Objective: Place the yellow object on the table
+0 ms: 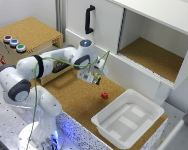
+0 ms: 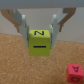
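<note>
Yellow, and marked with dark letters, the cube (image 2: 40, 41) was seen clamped between the jaws of the gripper (image 2: 40, 31), a finger pressed to each side, in the wrist view. It was held above the cork desk (image 1: 76, 97), clear of the surface, with the red block (image 1: 104, 95) lying close by on the cork.

A release from that height was judged the main risk: the cube could bounce or roll, possibly against the red block or toward the white bin (image 1: 128, 117) near the desk's edge. A descent made too far to one side could also bring a finger down on the red block, which in the wrist view lay partly cut off at the frame's corner. Too hard a descent could press the cube into the cork and skew it in the grip.

In the exterior view the cube was reduced to a faint yellow speck under the wrist, and the jaws could barely be made out there. The gap between cube and cork could not be judged with confidence from either view. The fingers were visible on either side of the cube, but the lettering on both blocks was too blurred to be read with certainty.
</note>
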